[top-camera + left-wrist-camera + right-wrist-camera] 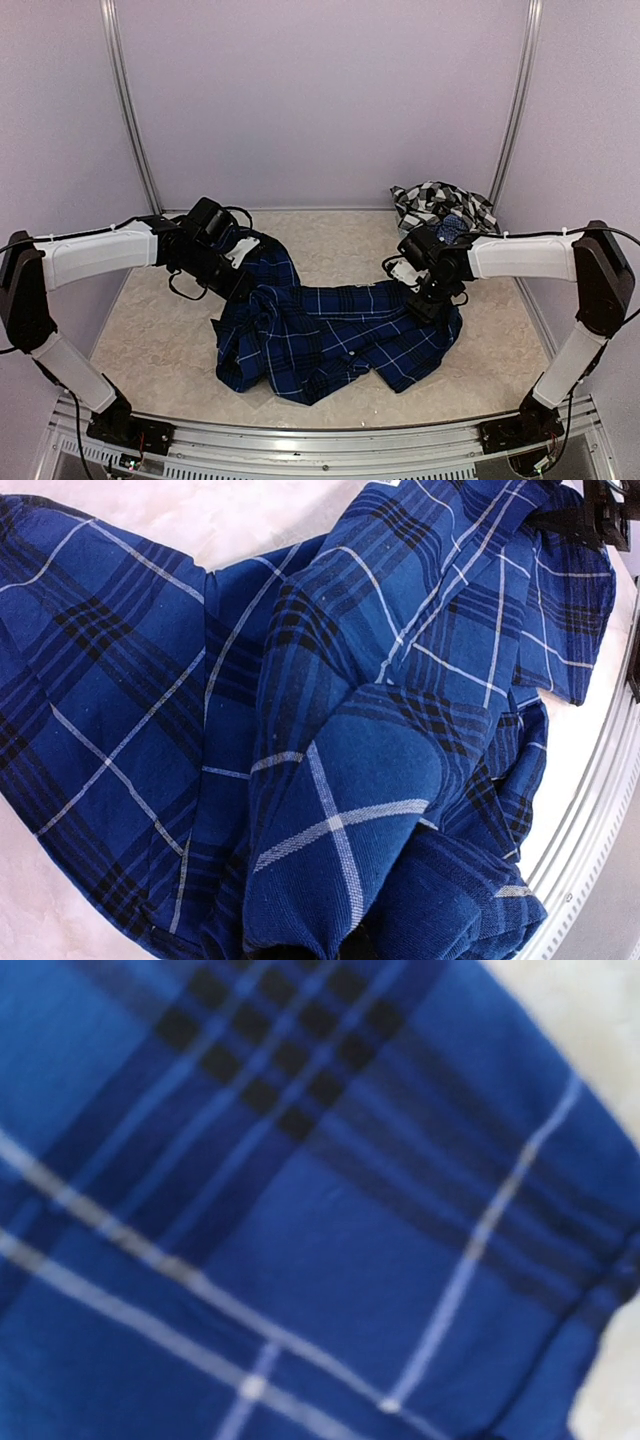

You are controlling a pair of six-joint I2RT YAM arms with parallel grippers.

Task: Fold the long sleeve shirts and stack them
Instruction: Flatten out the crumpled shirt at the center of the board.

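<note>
The navy blue plaid shirt (340, 335) lies crumpled in the middle of the table, its upper edge drawn between my two grippers. My left gripper (243, 283) is at its raised upper left part. In the left wrist view the shirt (330, 730) fills most of the frame and bunches down into the jaws, which hide the fingers. My right gripper (430, 303) is at the shirt's right edge. The right wrist view shows only blurred close cloth (300, 1230) over the fingers. The black-and-white checked shirt (440, 203) lies bundled at the back right.
A small bluish thing (452, 228) sits by the checked shirt, partly behind my right arm. Walls with metal posts (128, 110) close the back and sides. A metal rail (300, 440) runs along the near edge. Beige table (160, 330) shows on the left.
</note>
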